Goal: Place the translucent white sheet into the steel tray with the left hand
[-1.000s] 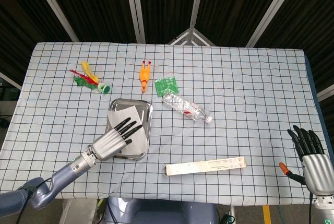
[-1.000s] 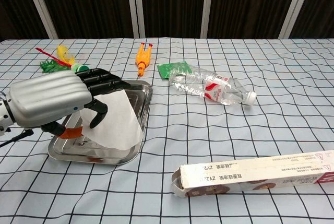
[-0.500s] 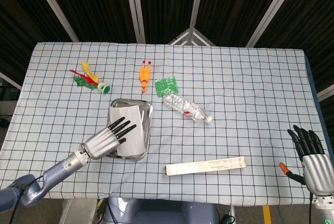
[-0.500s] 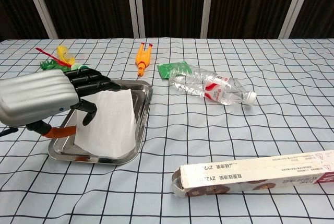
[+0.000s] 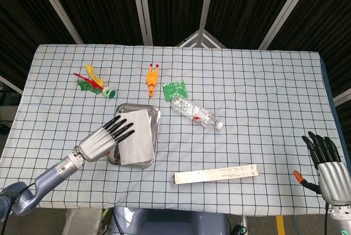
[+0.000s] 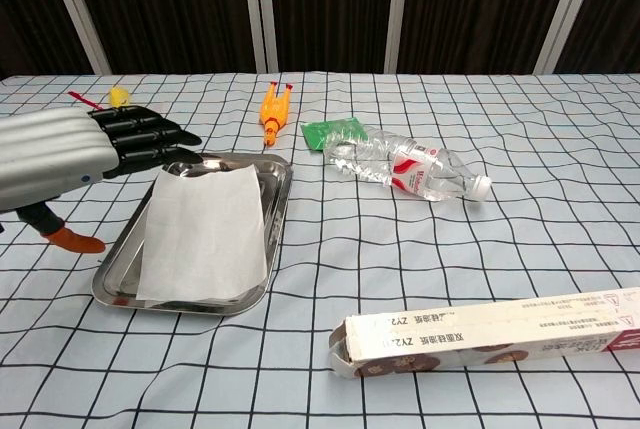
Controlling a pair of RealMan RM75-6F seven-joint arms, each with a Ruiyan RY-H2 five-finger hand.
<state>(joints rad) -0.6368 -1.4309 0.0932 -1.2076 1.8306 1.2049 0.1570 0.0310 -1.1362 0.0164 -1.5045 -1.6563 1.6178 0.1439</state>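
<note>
At the counter's (image 5: 263, 81) near-left, my left hand (image 5: 104, 139) hovers beside the steel tray (image 5: 155, 115), palm down, fingers (image 6: 150, 139) extended and apart toward its left rim, holding nothing. Translucent white sheet (image 5: 136, 136) lies flat inside the tray, free of the hand. My right hand (image 5: 329, 164) hovers at the counter's near-right edge, fingers straight and spread, empty, well apart from the long carton (image 5: 215, 175).
</note>
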